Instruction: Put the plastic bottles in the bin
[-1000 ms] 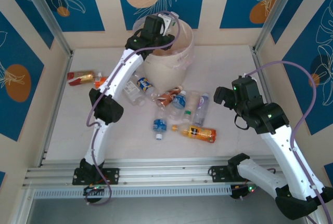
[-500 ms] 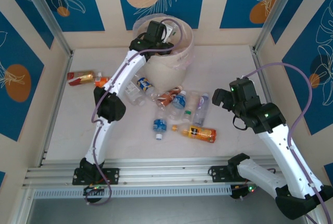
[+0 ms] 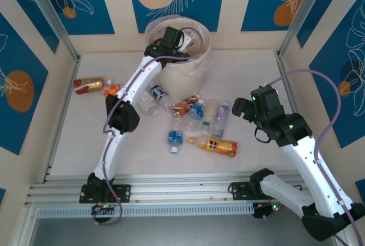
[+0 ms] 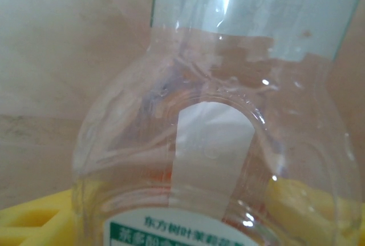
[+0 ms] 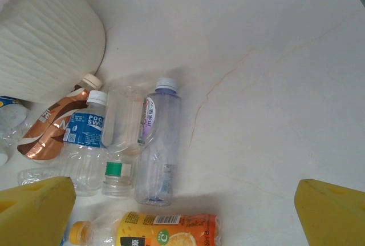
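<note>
We see the left gripper (image 3: 183, 41) over the bin (image 3: 182, 77), a clear bottle (image 4: 211, 143) between its pads though we cannot tell if clamped, and the right gripper (image 5: 182, 209) spread wide above bottles (image 3: 197, 112) lying before the bin.

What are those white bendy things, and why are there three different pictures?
They are two white robot arms, each ending in a claw with yellow pads. One picture looks down from above; the other two come from little cameras on the wrists. Small plastic bottles lie on the white table, like the orange juice bottle and the blue-labelled clear bottle. The left claw reaches over the big round cream plastic bin, holding a clear plastic bottle with a green-and-white label. The right claw is open and empty.
</note>
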Robot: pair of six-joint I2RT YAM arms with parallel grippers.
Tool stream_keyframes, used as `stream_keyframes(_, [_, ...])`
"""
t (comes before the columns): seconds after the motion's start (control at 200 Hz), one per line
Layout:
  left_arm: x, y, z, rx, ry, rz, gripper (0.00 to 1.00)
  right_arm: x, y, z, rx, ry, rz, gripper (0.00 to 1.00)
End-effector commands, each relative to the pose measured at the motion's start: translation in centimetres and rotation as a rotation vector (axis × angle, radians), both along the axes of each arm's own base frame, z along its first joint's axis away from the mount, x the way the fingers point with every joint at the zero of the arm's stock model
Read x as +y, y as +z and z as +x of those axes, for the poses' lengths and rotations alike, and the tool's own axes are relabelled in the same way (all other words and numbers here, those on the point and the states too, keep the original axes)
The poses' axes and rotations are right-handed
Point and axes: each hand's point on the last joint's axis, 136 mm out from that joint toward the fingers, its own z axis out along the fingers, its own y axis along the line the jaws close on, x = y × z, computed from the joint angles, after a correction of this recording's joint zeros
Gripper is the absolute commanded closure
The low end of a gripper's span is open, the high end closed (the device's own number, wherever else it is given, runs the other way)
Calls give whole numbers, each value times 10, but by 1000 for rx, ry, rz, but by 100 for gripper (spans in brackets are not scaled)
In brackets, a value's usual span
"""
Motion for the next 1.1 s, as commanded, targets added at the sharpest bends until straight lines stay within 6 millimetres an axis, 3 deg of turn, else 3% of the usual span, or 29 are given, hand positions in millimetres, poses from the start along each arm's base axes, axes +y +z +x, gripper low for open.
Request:
stream_keyframes(0.0, [7, -26, -1, 50, -17, 74, 27, 4, -4, 1, 3, -5, 27, 1])
stream_keyframes(0.155, [5, -27, 1, 47, -20, 72, 26, 5, -4, 2, 0, -6, 29, 1])
stream_keyframes(0.26, [3, -25, 0, 45, -24, 61, 19, 4, -4, 2, 2, -6, 28, 1])
stream_keyframes(0.54, [2, -19, -1, 40, -23, 46, 18, 4, -3, 3, -1, -8, 24, 1])
stream_keyframes(0.68, [3, 6, -2, -6, -14, 18, 10, 5, -4, 4, 5, -6, 20, 1])
stream_keyframes(0.805, [6, 42, -3, -73, 8, -24, 4, 5, -8, 3, 18, -7, 16, 1])
stream_keyframes(1.095, [11, 123, -14, -210, 32, -168, 1, 3, -9, -1, 17, 2, 12, 1])
